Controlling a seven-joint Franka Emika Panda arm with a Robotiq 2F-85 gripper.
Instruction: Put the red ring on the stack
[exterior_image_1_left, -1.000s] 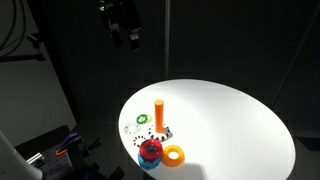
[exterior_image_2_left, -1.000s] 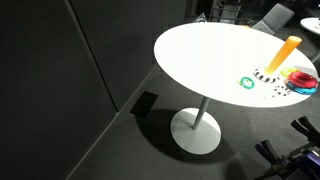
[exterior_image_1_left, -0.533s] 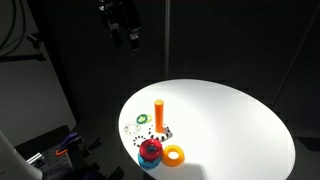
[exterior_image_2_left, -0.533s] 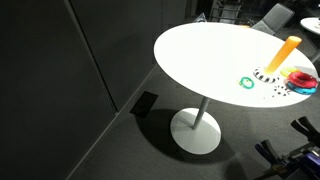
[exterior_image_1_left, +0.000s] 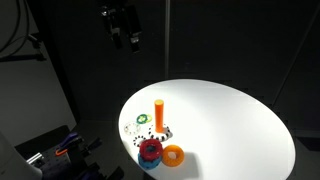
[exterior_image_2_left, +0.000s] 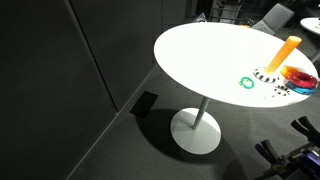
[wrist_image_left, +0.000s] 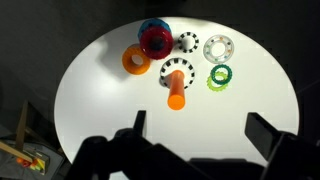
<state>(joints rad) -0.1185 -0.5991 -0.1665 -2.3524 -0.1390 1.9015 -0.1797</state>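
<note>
Red ring (wrist_image_left: 155, 41) lies on a blue ring (wrist_image_left: 160, 24) near the edge of the white counter (wrist_image_left: 100, 110), well apart from the tool. An orange ring (wrist_image_left: 134, 60) lies just beside it. The stack (wrist_image_left: 177, 86), an orange peg, stands upright nearby with a green ring (wrist_image_left: 218, 77) next to it. The tool (wrist_image_left: 203, 132) hangs high above, spread wide and empty.

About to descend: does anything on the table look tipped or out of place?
Nothing stands out. The stack stands upright with its peg bare, the red ring rests on the blue ring, and the orange ring lies flat beside them.
</note>
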